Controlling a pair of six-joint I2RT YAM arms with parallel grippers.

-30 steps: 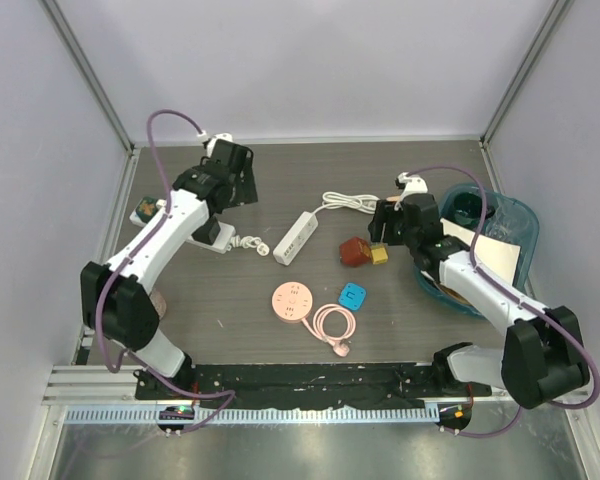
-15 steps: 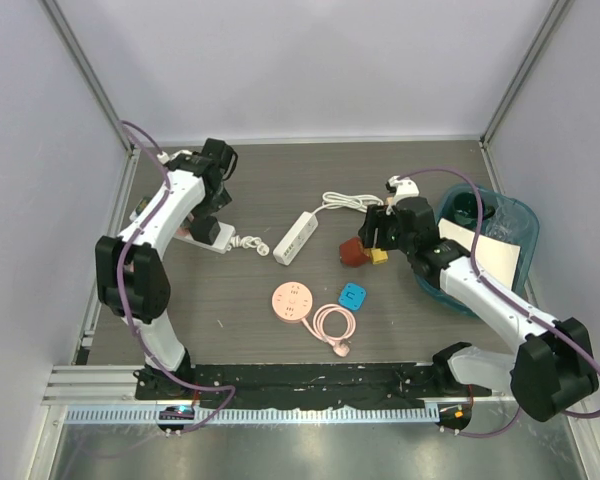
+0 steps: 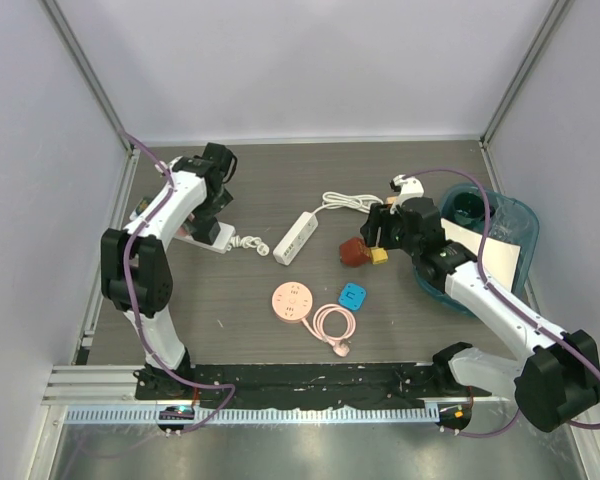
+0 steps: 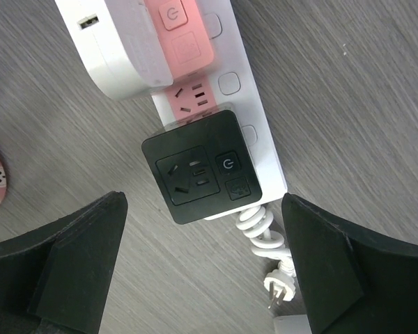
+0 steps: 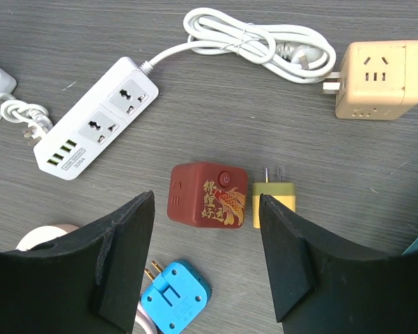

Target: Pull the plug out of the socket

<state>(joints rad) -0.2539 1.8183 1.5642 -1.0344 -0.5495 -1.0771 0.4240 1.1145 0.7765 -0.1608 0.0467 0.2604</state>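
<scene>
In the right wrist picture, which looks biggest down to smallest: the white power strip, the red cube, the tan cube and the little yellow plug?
1. White power strip
2. Tan cube and red cube: they look about the same, so I won't rank them.
3. Yellow plug

We see a grey, wood-grained tabletop (image 5: 90,28). The dark red cube (image 5: 209,195) bears a gold fish and gold characters. Just off the cube's right side is a yellow charger (image 5: 274,197). Below the cube in the right wrist view lies a bright blue adapter (image 5: 175,300), and left of it a white strip (image 5: 97,118) with green ports. Elsewhere, a black plug (image 4: 200,167) sits on a white-and-pink socket strip (image 4: 195,97).
</scene>
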